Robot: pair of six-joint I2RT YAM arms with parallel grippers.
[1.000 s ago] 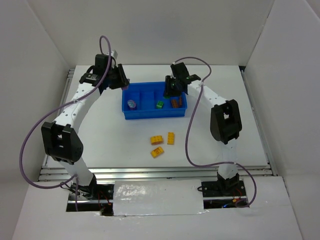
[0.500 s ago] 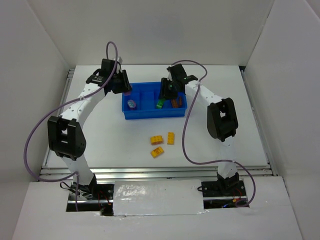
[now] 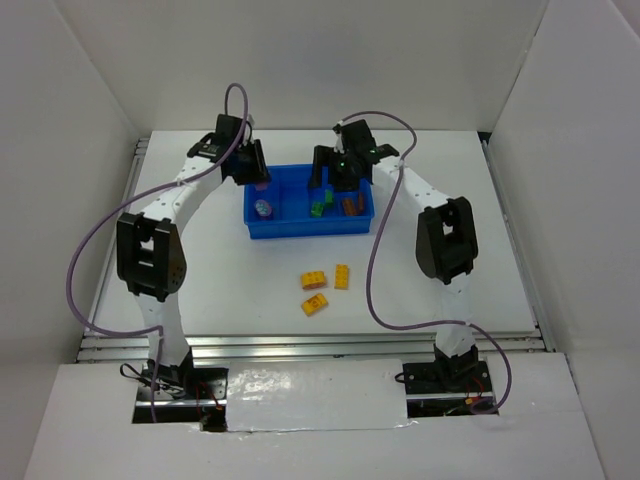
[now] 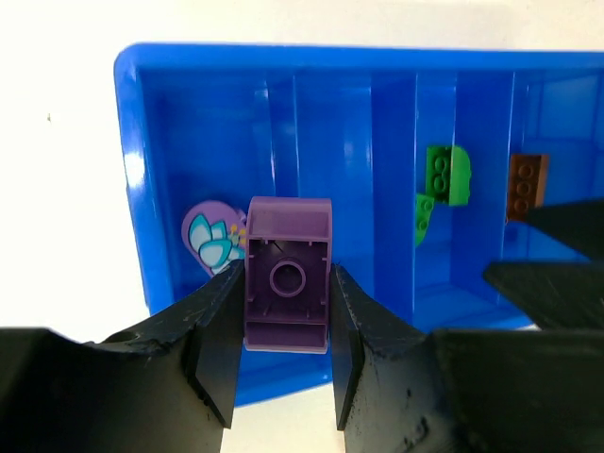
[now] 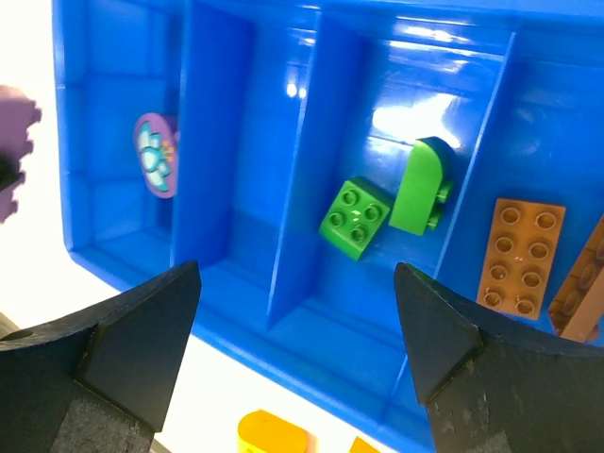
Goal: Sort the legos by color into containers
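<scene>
Purple brick (image 4: 288,274) above the left end of the blue tray (image 4: 132,189).
My left gripper (image 4: 288,316) clamps it, hollow underside toward the camera, long axis along my fingers (image 4: 217,330); my right gripper (image 5: 297,283) is spread wide.

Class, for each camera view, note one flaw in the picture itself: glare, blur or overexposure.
Right wrist: white glare on the blue tray above the green bricks; the purple brick at the left edge is blurred. Left wrist: the table beyond the tray is blown out white. Top external: even light, faint shadows.
</scene>
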